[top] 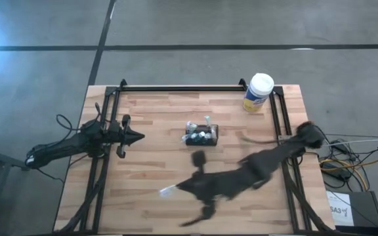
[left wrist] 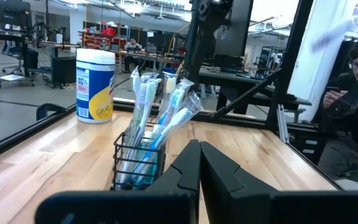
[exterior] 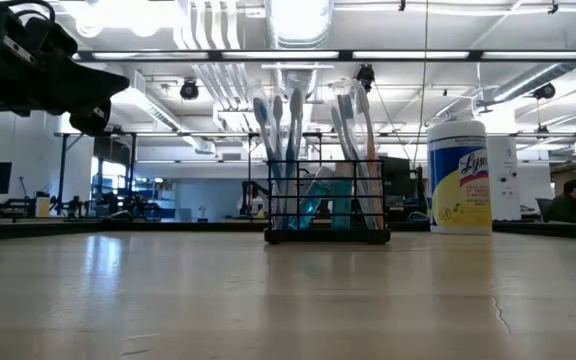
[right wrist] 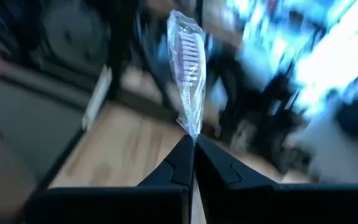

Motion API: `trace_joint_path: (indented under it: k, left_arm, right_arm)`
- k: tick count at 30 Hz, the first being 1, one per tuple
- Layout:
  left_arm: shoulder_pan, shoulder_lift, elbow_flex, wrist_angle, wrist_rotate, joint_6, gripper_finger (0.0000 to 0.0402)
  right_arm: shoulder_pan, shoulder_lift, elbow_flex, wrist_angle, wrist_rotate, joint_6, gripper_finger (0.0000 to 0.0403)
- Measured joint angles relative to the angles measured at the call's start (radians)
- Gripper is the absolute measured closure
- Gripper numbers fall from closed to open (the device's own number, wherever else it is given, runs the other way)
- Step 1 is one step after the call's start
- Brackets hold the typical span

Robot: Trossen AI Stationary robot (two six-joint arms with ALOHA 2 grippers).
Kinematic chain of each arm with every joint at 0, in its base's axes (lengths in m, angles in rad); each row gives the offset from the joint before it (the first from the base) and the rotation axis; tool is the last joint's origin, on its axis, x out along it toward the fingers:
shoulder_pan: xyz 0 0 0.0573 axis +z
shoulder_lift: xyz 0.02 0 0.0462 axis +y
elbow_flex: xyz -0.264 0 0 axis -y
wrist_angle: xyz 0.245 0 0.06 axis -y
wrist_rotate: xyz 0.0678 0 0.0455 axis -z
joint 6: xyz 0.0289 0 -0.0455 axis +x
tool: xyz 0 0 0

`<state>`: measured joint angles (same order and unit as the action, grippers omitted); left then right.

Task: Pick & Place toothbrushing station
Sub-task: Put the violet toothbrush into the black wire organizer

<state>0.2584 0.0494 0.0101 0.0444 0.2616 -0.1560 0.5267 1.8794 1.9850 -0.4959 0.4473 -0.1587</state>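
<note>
High view first: I see the toothbrushing station (top: 201, 136) near the middle of the bench (top: 149, 196), with a white-lidded canister (top: 258, 93) well apart at the far right corner; my left hand (top: 135, 137) waits at the left side, fingers pressed together, pointing toward the caddy; my right hand (top: 176, 189) sits nearer the front edge, blurred, pinching a wrapped toothbrush (top: 168, 191). Low view: the station (exterior: 328, 205) stands upright on the bench with brushes rising out of it, the canister (exterior: 459, 176) to one side. Left wrist view: closed fingers (left wrist: 182, 171) aim at the caddy (left wrist: 138, 158). Right wrist view: fingertips (right wrist: 185, 152) clamp the lower end of the clear-wrapped toothbrush (right wrist: 188, 74), which stands up from them.
</note>
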Motion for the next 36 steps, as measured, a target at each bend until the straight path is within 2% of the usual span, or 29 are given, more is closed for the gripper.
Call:
trace_joint_path:
  k: [2,8,15,20,22,27,32,36]
  left_arm:
    - [0.0,0.0,0.0,0.0,0.0,-0.003,0.0394]
    - [0.0,0.0,0.0,0.0,0.001,-0.028,0.0394]
    - [0.0,0.0,0.0,0.0,-0.002,-0.035,0.0394]
    - [0.0,0.0,-0.001,-0.002,-0.071,-0.036,0.0394]
    - [0.0,0.0,-0.001,-0.004,-0.098,-0.036,0.0394]
    - [0.0,0.0,-0.001,-0.006,-0.128,-0.008,0.0394]
    - [0.0,0.0,-0.001,-0.006,-0.133,-0.003,0.0394]
    - [0.0,0.0,-0.001,-0.006,-0.133,-0.012,0.0394]
  right_arm:
    - [0.017,-0.096,-0.092,0.122,-0.011,-0.078,0.0395]
    - [0.012,-0.407,-0.504,0.517,-0.187,-0.15,0.0394]
    - [-0.062,-0.735,-0.952,0.724,-0.181,-0.084,0.0394]
    - [-0.102,-0.916,-1.209,0.786,-0.12,-0.054,0.0394]
    - [-0.118,-0.979,-1.322,0.883,-0.129,-0.06,0.0394]
    - [-0.208,-1.129,-1.614,1.202,-0.262,-0.057,0.0394]
    - [-0.34,-1.218,-1.78,1.172,-0.2,0.063,0.0394]
    - [-0.379,-1.213,-1.861,1.268,-0.211,0.076,0.0394]
